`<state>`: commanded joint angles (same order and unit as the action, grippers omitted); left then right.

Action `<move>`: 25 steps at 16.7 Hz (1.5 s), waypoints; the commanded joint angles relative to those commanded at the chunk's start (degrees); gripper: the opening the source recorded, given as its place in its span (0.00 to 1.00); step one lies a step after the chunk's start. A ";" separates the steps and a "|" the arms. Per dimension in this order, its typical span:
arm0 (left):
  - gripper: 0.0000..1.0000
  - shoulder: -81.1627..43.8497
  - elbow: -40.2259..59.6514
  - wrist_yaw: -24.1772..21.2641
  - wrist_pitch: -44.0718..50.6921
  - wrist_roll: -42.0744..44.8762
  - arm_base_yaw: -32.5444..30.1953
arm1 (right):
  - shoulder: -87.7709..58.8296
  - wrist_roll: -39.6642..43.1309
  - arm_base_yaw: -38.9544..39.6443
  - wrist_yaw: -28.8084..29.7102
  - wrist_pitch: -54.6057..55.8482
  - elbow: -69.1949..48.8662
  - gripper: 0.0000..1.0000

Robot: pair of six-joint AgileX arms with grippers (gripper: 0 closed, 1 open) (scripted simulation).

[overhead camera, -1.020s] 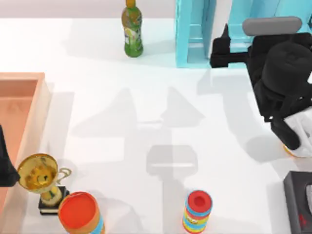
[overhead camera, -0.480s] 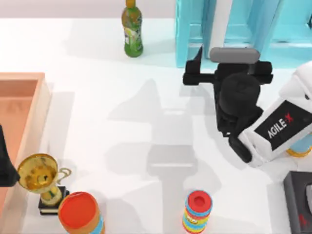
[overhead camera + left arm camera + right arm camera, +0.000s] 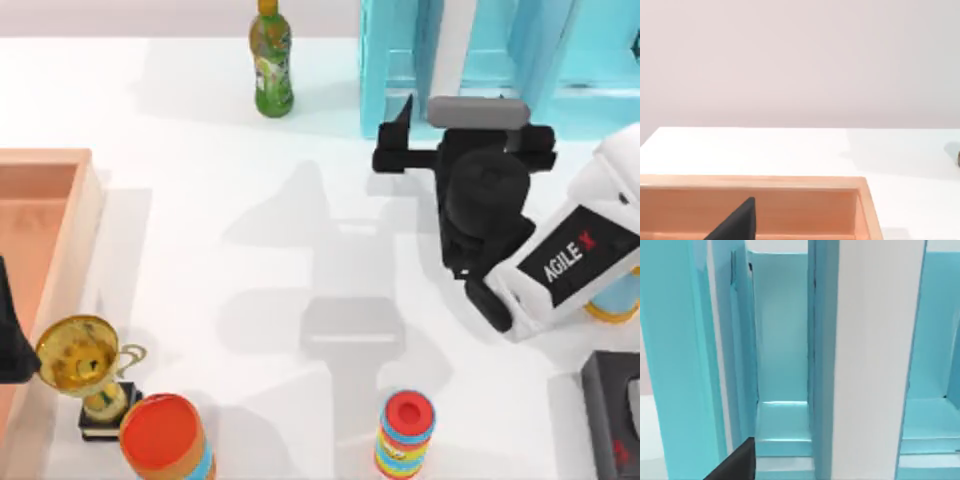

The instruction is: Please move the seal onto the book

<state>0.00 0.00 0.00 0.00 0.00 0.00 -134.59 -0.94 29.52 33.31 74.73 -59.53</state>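
Your right gripper [image 3: 400, 135] hovers just before the light blue shelf unit [image 3: 400, 60]; I cannot tell its opening.

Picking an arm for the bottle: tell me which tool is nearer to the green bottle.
Right. The right tool sits at the table's far side, beside the light blue shelf unit, a short way right of the green bottle. The left tool is parked at the left edge, over the wooden tray, much farther.
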 joint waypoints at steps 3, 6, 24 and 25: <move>1.00 0.00 0.00 0.00 0.00 0.00 0.00 | -2.60 0.00 -1.20 -1.29 -2.90 -5.62 1.00; 1.00 0.00 0.00 0.00 0.00 0.00 0.00 | -6.29 0.12 -3.12 -3.18 -7.60 -14.26 1.00; 1.00 0.00 0.00 0.00 0.00 0.00 0.00 | -10.80 0.17 -6.05 -6.06 -14.50 -25.65 0.40; 1.00 0.00 0.00 0.00 0.00 0.00 0.00 | -10.80 0.17 -6.05 -6.06 -14.50 -25.65 0.32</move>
<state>0.00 0.00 0.00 0.00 0.00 0.00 -145.39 -0.77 23.47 27.25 60.23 -85.18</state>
